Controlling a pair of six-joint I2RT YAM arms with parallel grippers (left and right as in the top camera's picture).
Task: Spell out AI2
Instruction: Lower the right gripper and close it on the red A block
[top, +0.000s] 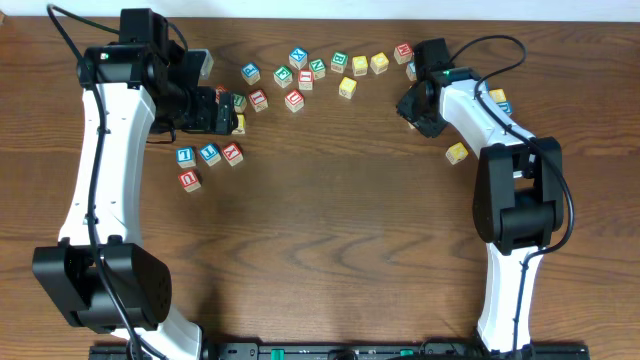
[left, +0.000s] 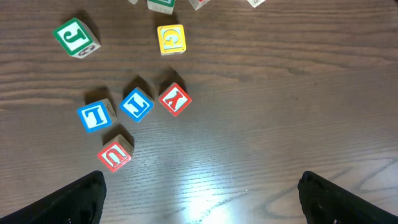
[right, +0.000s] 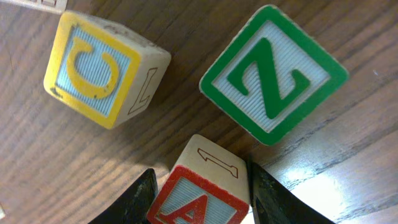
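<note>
The right tool (right: 200, 204) is clamped on the red A block (right: 202, 180), just beside the green Z block (right: 273, 74) and the yellow C block (right: 99, 68) on the bench (right: 348, 155). The left tool (left: 199, 202) hangs spread wide and empty near a blue block (left: 137, 104), seemingly an I, between the blue L block (left: 94, 116) and the red Y block (left: 175, 99).

- The red A block (right: 198, 202) was cut off by the bottom edge.
- The top-edge blocks (left: 160, 5) were cropped, letters unreadable.
- The fingers (left: 74, 199) of the left gripper (left: 199, 202) were seen only as dark corner tips.
- In the overhead view, the right gripper (top: 411, 116) had its tips hidden from above.
</note>
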